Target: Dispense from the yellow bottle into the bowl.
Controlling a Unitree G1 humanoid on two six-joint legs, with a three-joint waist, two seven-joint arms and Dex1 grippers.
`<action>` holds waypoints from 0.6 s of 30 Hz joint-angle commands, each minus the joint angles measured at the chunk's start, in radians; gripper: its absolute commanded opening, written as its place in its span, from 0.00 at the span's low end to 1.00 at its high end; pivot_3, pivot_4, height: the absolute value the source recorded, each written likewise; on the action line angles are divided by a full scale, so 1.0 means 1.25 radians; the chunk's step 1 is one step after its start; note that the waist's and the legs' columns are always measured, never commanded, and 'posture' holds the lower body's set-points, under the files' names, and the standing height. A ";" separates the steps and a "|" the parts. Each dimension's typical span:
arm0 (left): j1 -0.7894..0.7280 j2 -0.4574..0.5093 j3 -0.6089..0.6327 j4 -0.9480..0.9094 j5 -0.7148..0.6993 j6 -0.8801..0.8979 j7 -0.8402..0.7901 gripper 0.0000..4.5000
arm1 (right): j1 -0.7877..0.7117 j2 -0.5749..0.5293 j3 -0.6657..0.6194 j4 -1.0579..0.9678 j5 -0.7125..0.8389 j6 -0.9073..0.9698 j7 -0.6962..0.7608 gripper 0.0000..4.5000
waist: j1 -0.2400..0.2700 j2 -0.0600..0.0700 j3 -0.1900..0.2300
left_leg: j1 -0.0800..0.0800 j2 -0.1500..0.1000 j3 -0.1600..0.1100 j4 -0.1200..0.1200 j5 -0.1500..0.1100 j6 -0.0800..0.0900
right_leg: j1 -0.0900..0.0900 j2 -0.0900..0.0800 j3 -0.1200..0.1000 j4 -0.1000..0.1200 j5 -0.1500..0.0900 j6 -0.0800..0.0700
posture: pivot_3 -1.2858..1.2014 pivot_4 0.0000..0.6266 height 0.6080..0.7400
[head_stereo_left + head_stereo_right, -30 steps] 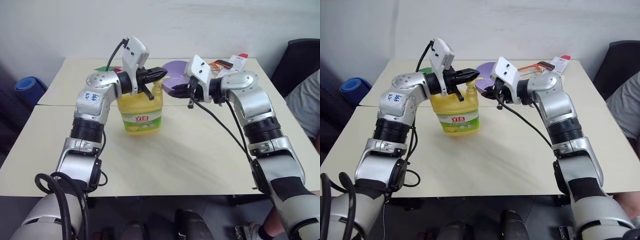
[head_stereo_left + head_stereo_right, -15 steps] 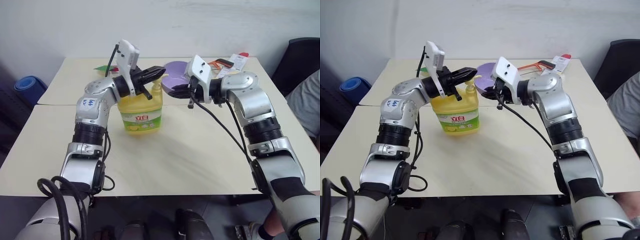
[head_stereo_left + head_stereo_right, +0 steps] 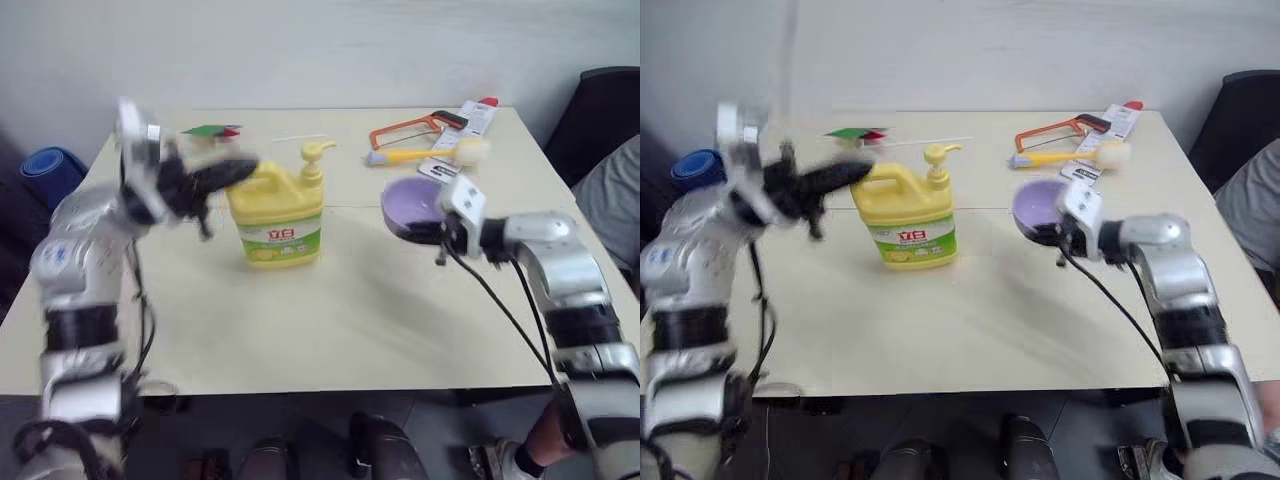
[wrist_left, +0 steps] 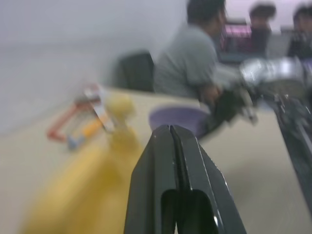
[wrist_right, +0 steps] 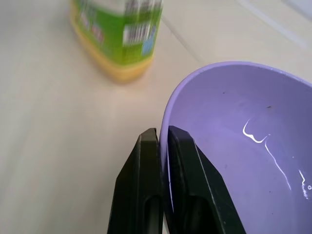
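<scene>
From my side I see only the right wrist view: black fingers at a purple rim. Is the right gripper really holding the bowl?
Observer: Yes, the right gripper is shut on the near rim of the bowl, carrying it to the right of the yellow bottle.
Operator: Is the left gripper on the bottle?
Observer: No. The left gripper is shut, empty, beside the bottle's upper left.
Operator: What is behind the bowl?
Observer: A yellow-handled brush and an orange hacksaw lie there on the table.
</scene>
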 commanded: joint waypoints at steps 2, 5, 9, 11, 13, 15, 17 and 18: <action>0.217 0.039 0.054 -0.124 0.021 -0.071 -0.032 0.00 | 0.116 -0.009 -0.066 -0.025 0.027 -0.108 -0.011 0.00 | 0.001 -0.001 0.003 | 0.000 0.000 0.000 0.002 0.000 0.000 | 0.000 0.000 0.000 0.001 0.000 0.000 | 0.52 0.24 1.00; 0.310 0.002 0.064 -0.119 0.029 -0.110 0.007 0.00 | 0.171 0.012 -0.083 0.037 0.028 -0.196 -0.025 0.00 | 0.004 -0.001 0.003 | 0.002 0.000 0.001 0.003 0.000 0.000 | 0.002 0.000 0.004 0.002 0.000 0.000 | 0.52 0.24 1.00; 0.354 -0.031 0.050 -0.080 0.058 -0.159 0.037 0.04 | 0.190 0.038 -0.104 0.142 0.036 -0.298 -0.037 0.00 | 0.011 -0.001 0.003 | 0.002 0.000 0.000 0.003 0.000 0.000 | 0.002 -0.001 0.009 0.003 0.000 0.000 | 0.52 0.24 1.00; 0.377 -0.035 0.049 -0.075 0.055 -0.147 0.047 0.14 | 0.214 0.043 -0.111 0.150 0.076 -0.301 0.016 0.15 | 0.014 -0.001 0.003 | 0.002 0.000 0.001 0.003 0.000 0.000 | 0.002 -0.001 0.009 0.003 0.000 0.000 | 0.52 0.24 1.00; 0.408 -0.028 0.051 -0.090 0.041 -0.112 0.055 0.26 | 0.219 0.057 -0.142 0.156 0.097 -0.354 0.001 0.27 | 0.014 -0.001 0.003 | 0.002 0.001 0.001 0.002 0.000 0.000 | 0.002 0.000 0.009 0.002 0.000 0.000 | 0.52 0.24 1.00; 0.449 -0.013 0.044 -0.095 0.060 -0.136 0.032 0.40 | 0.220 0.054 -0.159 0.152 0.104 -0.401 0.001 0.42 | 0.013 -0.001 0.003 | 0.002 0.001 0.001 0.002 0.000 0.000 | 0.002 0.000 0.009 0.002 0.000 0.000 | 0.52 0.24 1.00; 0.479 -0.012 0.048 -0.085 0.081 -0.174 0.031 0.52 | 0.236 0.051 -0.171 0.122 0.129 -0.409 0.018 0.57 | 0.012 -0.001 0.003 | 0.003 0.001 0.002 0.002 0.000 0.000 | 0.002 -0.001 0.009 0.002 0.000 0.000 | 0.52 0.24 1.00; 0.488 -0.019 0.056 -0.075 0.087 -0.193 0.039 0.60 | 0.249 0.052 -0.179 0.099 0.145 -0.408 0.023 0.66 | 0.012 -0.001 0.003 | 0.003 0.001 0.002 0.002 0.000 0.000 | 0.002 -0.001 0.009 0.002 0.000 -0.001 | 0.52 0.24 1.00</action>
